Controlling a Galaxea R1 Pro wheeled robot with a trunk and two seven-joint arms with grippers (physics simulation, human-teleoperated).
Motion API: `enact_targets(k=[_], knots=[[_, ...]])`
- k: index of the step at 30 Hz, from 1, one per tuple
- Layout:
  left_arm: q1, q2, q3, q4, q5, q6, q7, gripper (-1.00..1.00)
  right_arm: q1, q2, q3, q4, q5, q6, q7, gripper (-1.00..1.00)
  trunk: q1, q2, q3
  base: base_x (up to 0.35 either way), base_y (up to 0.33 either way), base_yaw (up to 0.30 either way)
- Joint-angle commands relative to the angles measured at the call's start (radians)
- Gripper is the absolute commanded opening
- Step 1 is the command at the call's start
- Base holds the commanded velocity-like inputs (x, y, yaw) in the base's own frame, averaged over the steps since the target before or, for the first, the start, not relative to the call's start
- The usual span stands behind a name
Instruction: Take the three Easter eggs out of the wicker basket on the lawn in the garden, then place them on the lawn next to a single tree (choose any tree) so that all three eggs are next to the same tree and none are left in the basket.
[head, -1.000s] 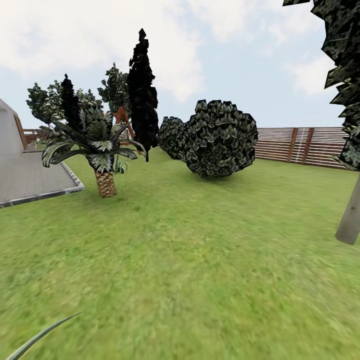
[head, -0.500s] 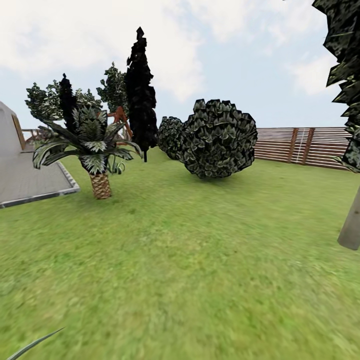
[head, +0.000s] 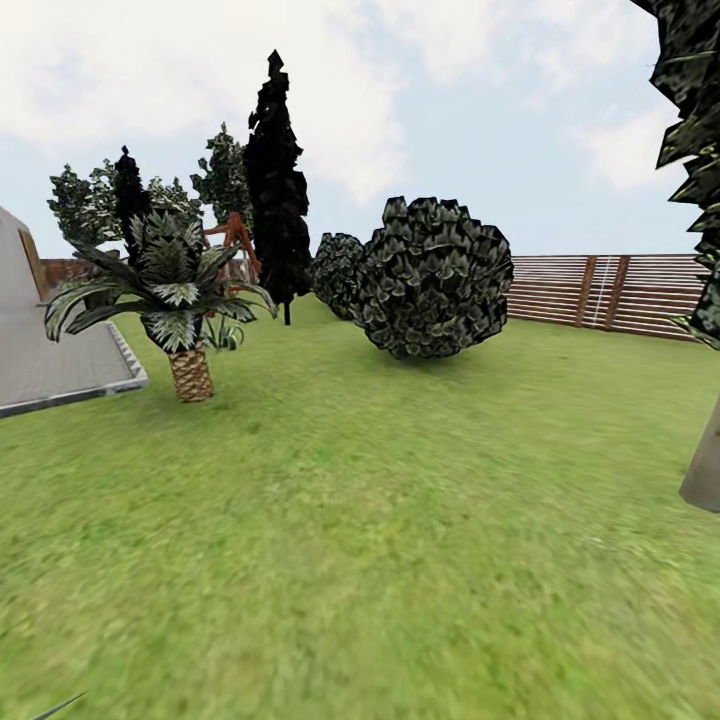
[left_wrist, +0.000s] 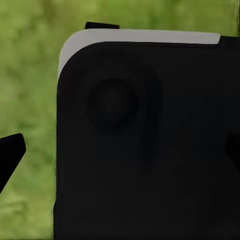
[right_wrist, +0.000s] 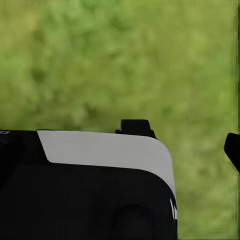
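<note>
The lawn (head: 360, 520) spreads wide and green ahead in the head view. At the right edge stands the tree (head: 703, 470), a thick grey-brown trunk with dark leaves hanging above it. The Easter eggs and the wicker basket are out of view. In the left wrist view my left gripper (left_wrist: 122, 150) is open, one dark fingertip (left_wrist: 11, 155) at each side, with a dark part of my own body and blurred grass behind it. In the right wrist view my right gripper (right_wrist: 120, 150) shows one fingertip (right_wrist: 233, 150) far out to the side over grass.
A short palm (head: 185, 330) stands at the left beside a grey paved patch (head: 50, 360). A narrow dark cypress (head: 275, 190) and round dark bushes (head: 435, 280) stand further back. A slatted wooden fence (head: 610, 290) closes the far right.
The whole picture has shifted, so the camera has moved: the palm and paving slide left, the trunk sinks lower at the right edge, and the spiky leaf at the bottom left has nearly gone.
</note>
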Motion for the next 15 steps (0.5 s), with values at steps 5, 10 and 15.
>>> enact_targets(k=[5,10,15], knots=[[0.000,0.000,0.002,-0.001,0.008,0.001,-0.007,1.00,0.000,0.000,-0.001,0.001,0.000,-0.003,0.001,1.00,0.000,0.000,-0.001,0.302,-0.116,0.000],[0.000,0.000,0.001,-0.001,0.008,0.001,-0.008,1.00,-0.001,-0.001,-0.001,0.001,0.000,-0.003,0.001,1.00,0.000,0.000,-0.001,0.310,-0.100,0.000],[0.000,0.000,0.001,-0.001,0.008,0.001,-0.008,1.00,-0.001,-0.002,-0.001,0.001,0.000,-0.003,0.001,1.00,0.000,0.000,-0.001,0.311,-0.097,0.000]])
